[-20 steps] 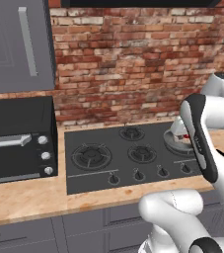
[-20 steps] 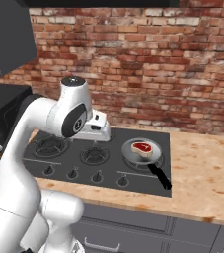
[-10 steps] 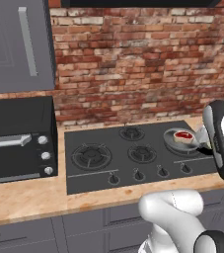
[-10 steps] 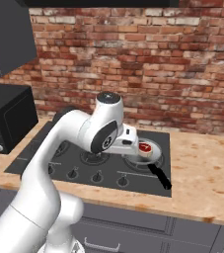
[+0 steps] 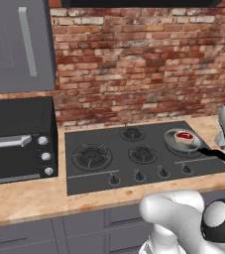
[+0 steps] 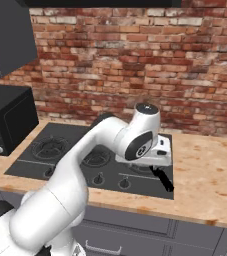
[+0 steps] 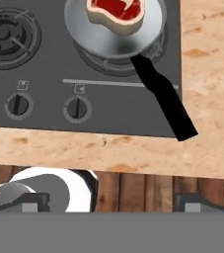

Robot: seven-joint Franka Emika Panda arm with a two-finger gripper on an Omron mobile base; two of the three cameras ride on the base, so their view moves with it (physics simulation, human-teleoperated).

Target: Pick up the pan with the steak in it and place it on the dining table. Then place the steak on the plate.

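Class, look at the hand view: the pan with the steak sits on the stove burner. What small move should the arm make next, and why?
Probably ease the open gripper forward and down toward the pan's black handle. The pan rests on the burner with the steak in it, and its handle sticks out over the stove's edge toward the fingers, with nothing between them yet.

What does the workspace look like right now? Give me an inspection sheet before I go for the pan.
Surface: wooden counter with a black stovetop set into it.
Job's things: pan on the front right burner, black handle angled out over the counter; steak lying inside the pan.
Clutter: nothing seen.
Grippers: gripper open, above the counter's front edge, short of the pan handle, holding nothing.
Cables: nothing seen.
Surroundings: brick wall behind, black oven left of the stovetop, grey cabinets above.
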